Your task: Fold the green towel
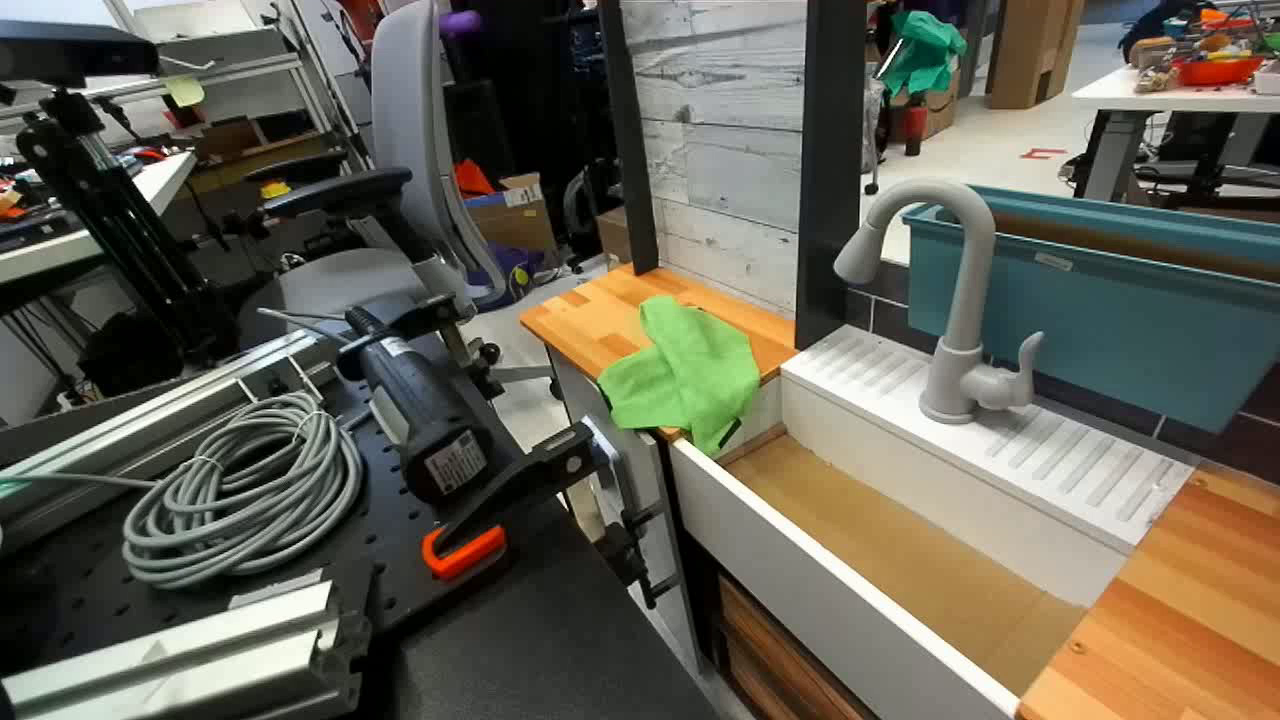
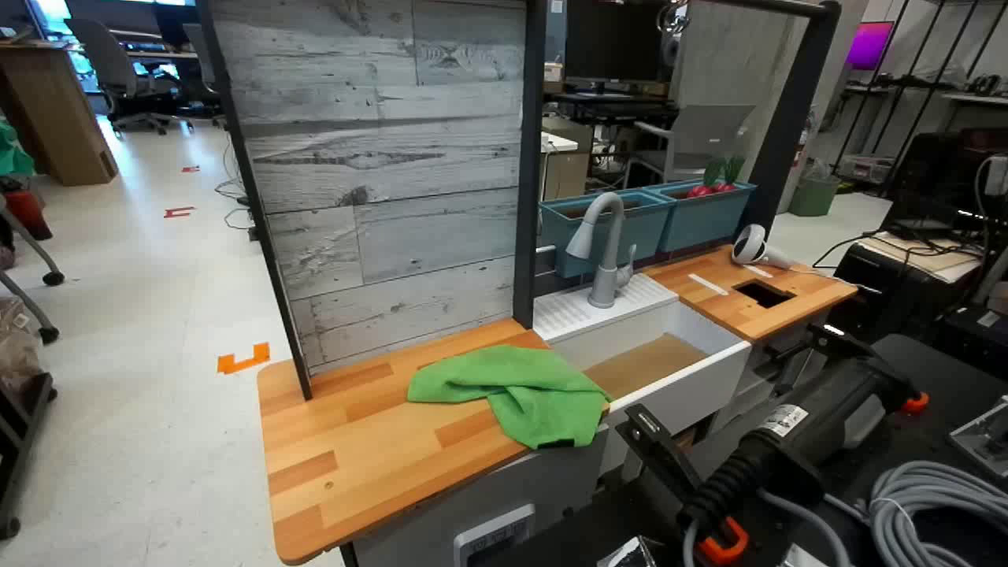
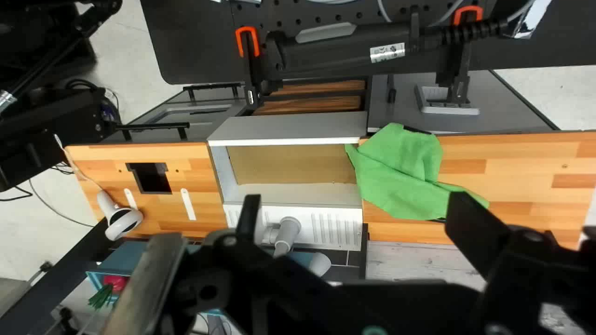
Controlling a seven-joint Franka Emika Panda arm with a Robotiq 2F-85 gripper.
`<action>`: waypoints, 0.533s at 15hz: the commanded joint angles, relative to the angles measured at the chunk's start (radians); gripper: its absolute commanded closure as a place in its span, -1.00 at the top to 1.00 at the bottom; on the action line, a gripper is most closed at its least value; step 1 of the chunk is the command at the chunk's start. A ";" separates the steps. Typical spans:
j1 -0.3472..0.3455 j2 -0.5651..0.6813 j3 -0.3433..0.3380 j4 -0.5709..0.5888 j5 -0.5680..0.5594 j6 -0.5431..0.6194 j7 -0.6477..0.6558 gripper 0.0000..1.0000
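A green towel (image 1: 690,375) lies crumpled on the wooden counter (image 1: 585,320) beside the sink. In an exterior view the towel (image 2: 543,386) shows overlapping folds, and one corner with a dark tag hangs at the counter's front edge. Another corner reaches over the sink's side edge. In the wrist view the towel (image 3: 400,177) is right of the sink, partly hidden behind a finger. My gripper (image 3: 355,197) is open with its fingers wide apart and nothing between them. It is above the scene, apart from the towel. The gripper does not show in either exterior view.
The white sink (image 1: 840,590) adjoins the counter, with a grey faucet (image 1: 965,290) behind it. A grey wood-look panel (image 2: 386,181) rises behind the towel. A black table (image 1: 520,640) in front carries a clamped black tool (image 1: 420,410) and coiled cable (image 1: 240,490). Teal planters (image 2: 606,228) hang behind the sink.
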 commanded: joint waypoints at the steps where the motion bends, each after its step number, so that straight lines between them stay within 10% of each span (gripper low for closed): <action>1: 0.012 0.004 -0.011 -0.006 -0.010 -0.005 0.008 1.00; 8: 0.012 0.008 -0.011 -0.019 -0.010 -0.005 0.009 1.00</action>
